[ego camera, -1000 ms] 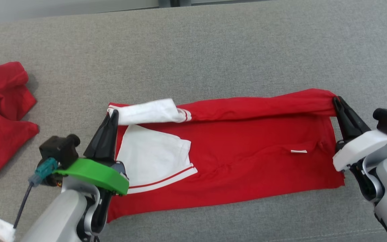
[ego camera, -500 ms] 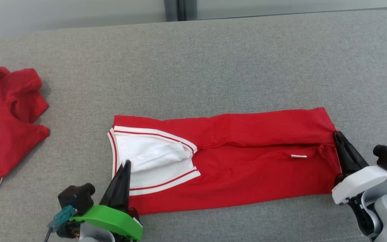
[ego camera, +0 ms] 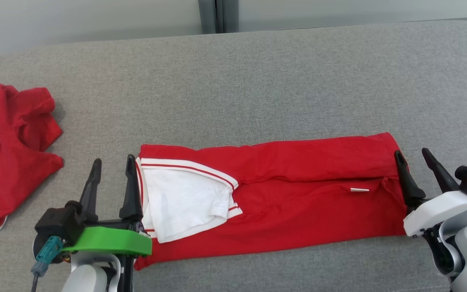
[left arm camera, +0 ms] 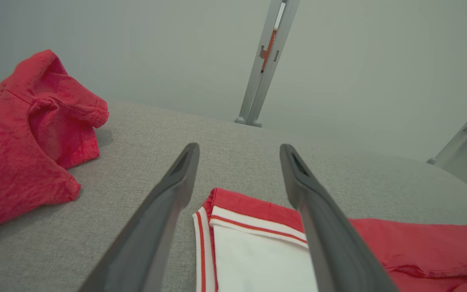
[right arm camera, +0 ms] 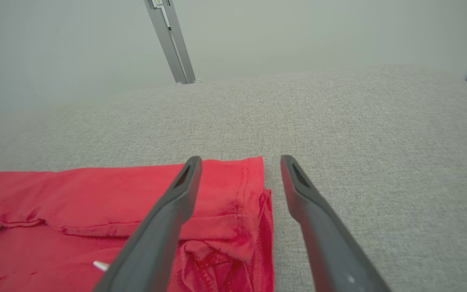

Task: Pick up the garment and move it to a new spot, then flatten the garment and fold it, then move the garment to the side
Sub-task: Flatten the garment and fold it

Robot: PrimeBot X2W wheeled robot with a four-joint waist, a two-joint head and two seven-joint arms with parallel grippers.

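Note:
The garment [ego camera: 298, 194], red with a white, red-striped sleeve, lies folded lengthwise in a long band on the grey padded surface [ego camera: 258, 81]. My left gripper [ego camera: 113, 160] stands open at the band's left end, its right finger above the striped edge, nothing between the fingers. In the left wrist view the left gripper [left arm camera: 239, 147] straddles the corner of the garment [left arm camera: 253, 255]. My right gripper [ego camera: 411, 152] is open at the right end, its left finger above the cloth. In the right wrist view the right gripper [right arm camera: 241, 158] spans the hem of the garment [right arm camera: 75, 194].
A second red garment [ego camera: 10, 150] lies crumpled at the left edge of the surface, also in the left wrist view as a red heap [left arm camera: 26, 134]. A grey metal post [ego camera: 217, 16] stands against the pale wall behind the far edge.
Both grippers drew the far edge of the garment toward me over the near half, then opened and let it go. The head camera tilted, so the whole picture shifted.

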